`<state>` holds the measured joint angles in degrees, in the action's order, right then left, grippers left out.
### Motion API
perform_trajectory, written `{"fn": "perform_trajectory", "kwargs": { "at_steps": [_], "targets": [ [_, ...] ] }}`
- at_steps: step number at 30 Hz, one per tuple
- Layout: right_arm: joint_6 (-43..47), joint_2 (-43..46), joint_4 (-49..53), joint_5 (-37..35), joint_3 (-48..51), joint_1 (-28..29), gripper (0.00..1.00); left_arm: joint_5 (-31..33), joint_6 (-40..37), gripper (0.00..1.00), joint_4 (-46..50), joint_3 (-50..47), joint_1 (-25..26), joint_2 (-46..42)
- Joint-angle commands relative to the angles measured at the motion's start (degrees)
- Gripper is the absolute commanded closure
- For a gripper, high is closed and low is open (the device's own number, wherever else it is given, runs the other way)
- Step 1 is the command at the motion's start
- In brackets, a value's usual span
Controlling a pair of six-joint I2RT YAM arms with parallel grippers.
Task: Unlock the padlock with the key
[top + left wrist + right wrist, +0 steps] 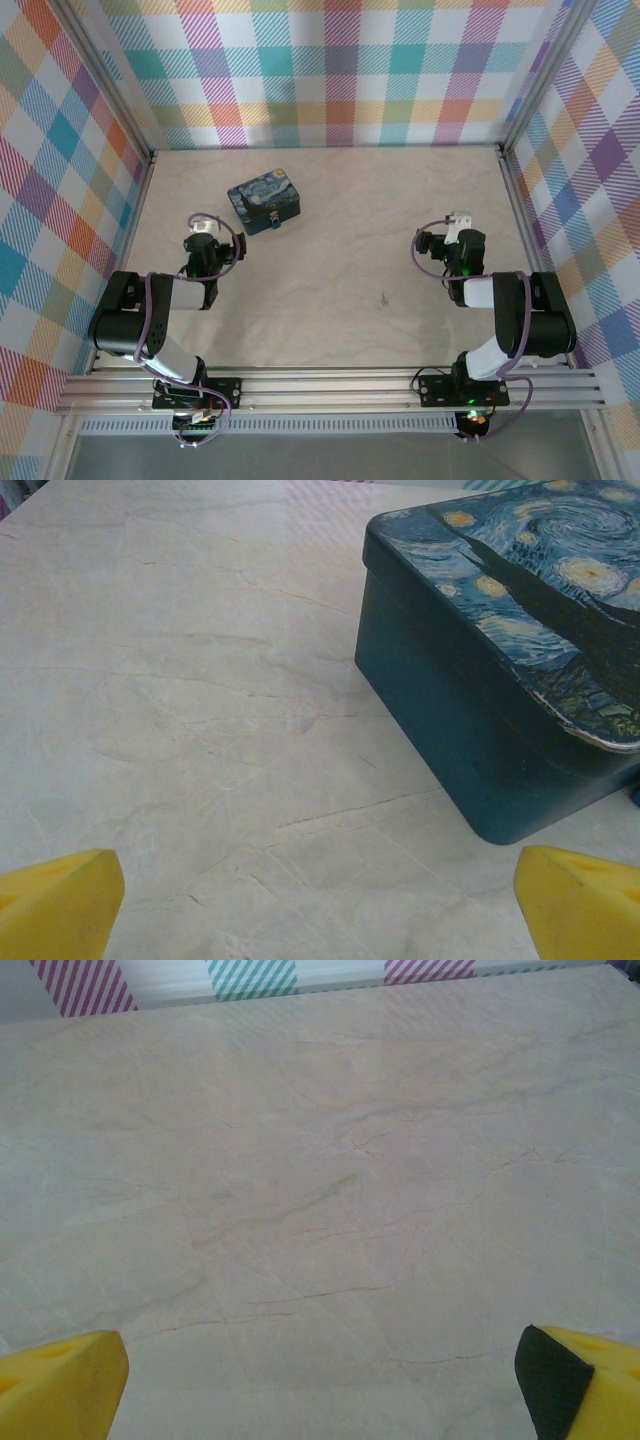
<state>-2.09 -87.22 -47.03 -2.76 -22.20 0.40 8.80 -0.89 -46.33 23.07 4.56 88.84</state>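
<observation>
— Padlock (275, 222): where does it sit?

— Right against the tin (264, 204), at the clasp near the middle of the front face. It is a tiny blue thing with a silvery bit. From my left wrist I catch just a sliver of blue past the tin's near corner, too little to make out.

— And your jaws?

— Both pairs are spread wide with nothing between them. My left gripper (204, 227) hangs near the tin, to its near left. Its yellow fingers (60, 905) frame bare table (200, 730), and the tin's side wall rises off to their right, apart from them. My right gripper (457, 222) is well apart from the tin, far to its right, over bare table too.

— Room to move?

— Open table runs all round the tin, with a narrow strip beyond it up to the far wall and a wider stretch to its right. The checked walls (330, 70) close the far, left and right sides. The tin stands nearer the left wall, yet clear of it.

— Anything in the way?

— The tin itself is the bulky thing beside my left fingers. A small dark speck (384, 297) lies well to the tin's near right, too small to name.
</observation>
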Motion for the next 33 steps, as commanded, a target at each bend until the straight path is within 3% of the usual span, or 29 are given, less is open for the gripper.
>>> {"fn": "perform_trajectory", "kwargs": {
  "at_steps": [1, 8, 14, 19, 25, 33],
  "targets": [
    [-0.1, 4.7, 2.2, -1.2, -0.4, 0.3, 0.00, 2.3, 1.1, 0.00, 2.9, -0.9, -0.4, -7.1],
    [-5.0, 15.9, 23.2, -0.2, -6.3, 0.3, 0.00, -1.8, 9.0, 0.00, 22.3, 4.2, -0.3, -24.3],
    [-15.0, 21.5, 43.0, 8.8, -14.7, 0.4, 0.00, -12.4, 18.5, 0.00, 33.4, 9.1, 1.2, -29.4],
    [-20.1, 22.7, 58.6, 16.2, -22.6, 2.1, 0.00, -18.5, 21.9, 0.00, 40.4, 12.2, 5.9, -32.0],
    [-20.8, 26.1, 69.5, 20.8, -27.2, 6.3, 0.00, -21.2, 31.7, 0.00, 40.0, 11.5, 10.5, -33.3],
    [-19.1, 30.5, 81.0, 10.5, -25.9, 17.0, 0.00, -21.1, 41.3, 0.00, 33.5, 10.6, 19.4, -29.5]
  ]
}}
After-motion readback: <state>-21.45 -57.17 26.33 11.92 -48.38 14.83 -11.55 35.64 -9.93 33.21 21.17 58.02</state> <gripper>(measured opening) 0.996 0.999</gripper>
